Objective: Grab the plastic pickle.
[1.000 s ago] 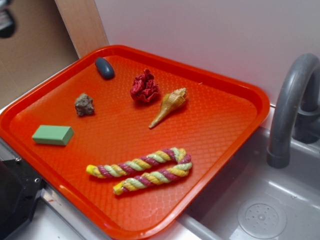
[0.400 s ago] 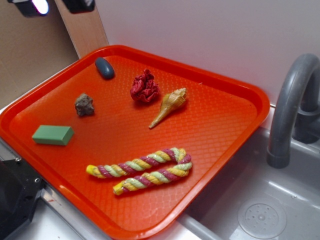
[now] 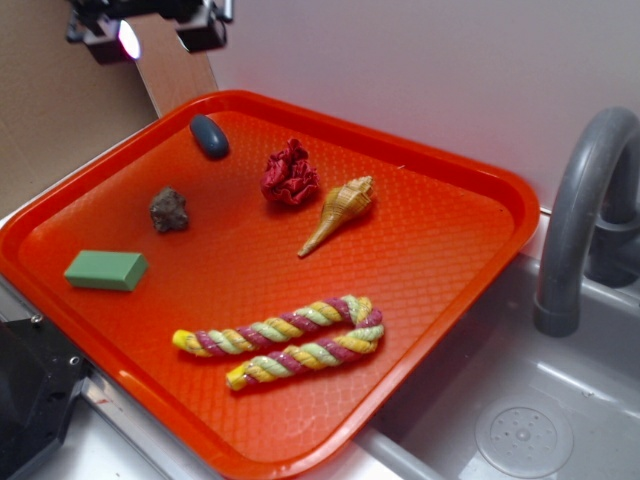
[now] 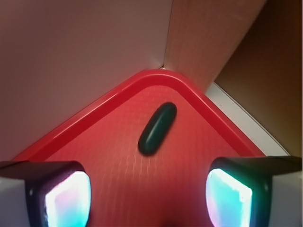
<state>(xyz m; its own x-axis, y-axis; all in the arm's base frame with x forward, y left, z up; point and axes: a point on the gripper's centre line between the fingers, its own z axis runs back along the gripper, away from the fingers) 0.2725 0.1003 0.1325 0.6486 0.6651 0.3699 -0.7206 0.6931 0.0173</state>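
On the one orange tray: one plastic pickle, one rough stone, one green block, one crumpled red lump, one seashell, one twisted rope. One faucet beside it.

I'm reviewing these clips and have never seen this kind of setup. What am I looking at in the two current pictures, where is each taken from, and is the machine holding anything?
This is a small robot arm working over an orange tray next to a sink. The exterior view looks down from the side; the arm's end effector shows at the top left, above the tray's far corner. The wrist view comes from a camera on the arm itself, looking down between its two fingers, which stand apart and hold nothing.

On the tray lie the plastic pickle, a dark oval in the far corner, plus a rough stone, a green block, a crumpled red piece, a seashell and a twisted rope. The pickle lies ahead of the fingers, untouched.
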